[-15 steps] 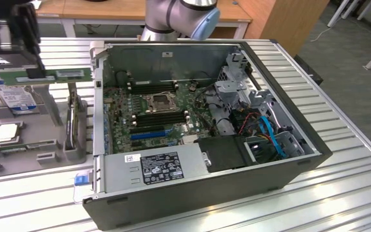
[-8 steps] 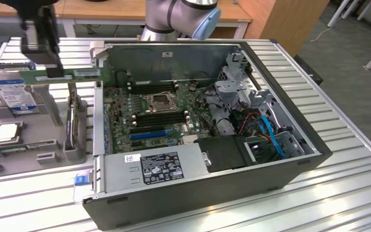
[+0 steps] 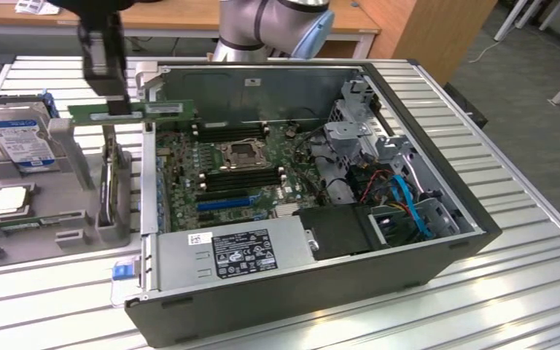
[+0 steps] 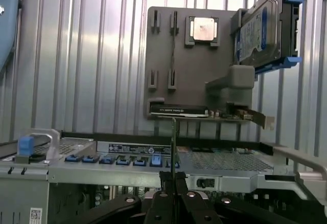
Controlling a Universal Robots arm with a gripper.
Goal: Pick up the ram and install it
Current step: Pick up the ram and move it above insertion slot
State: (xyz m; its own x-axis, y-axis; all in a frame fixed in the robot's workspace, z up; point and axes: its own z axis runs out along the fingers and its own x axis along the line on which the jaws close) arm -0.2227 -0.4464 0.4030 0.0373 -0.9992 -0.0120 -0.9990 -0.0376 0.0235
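1. Carrying the ram (image 3: 154, 109) is, in my judgement, the step in hand. The gripper (image 3: 117, 106) holds it aloft, beside the grey holder (image 3: 27, 219) and not yet at the slots (image 3: 246, 179).
2. Jaws: clenched on the ram, closed down to the thickness of the board. In the wrist view the ram (image 4: 173, 142) shows edge-on, running straight out from between the tips of the gripper (image 4: 173, 179).
3. Grip point: off-centre. A short end projects on one side of the jaws. The longer, labelled length projects on the other side, toward the case (image 3: 358, 292).
4. Ram location: in the jaws, roughly level, hanging over the case wall nearest them. It appears to touch nothing else.
5. Slots lie below the jaws and well off to the case side, either side of the processor socket.
6. To do this step well, keep the board level and square in the grip, and carry it high enough to clear the wall.
7. Risk noted: with an off-centre hold, any knock on the long end would likely twist the board in the jaws.
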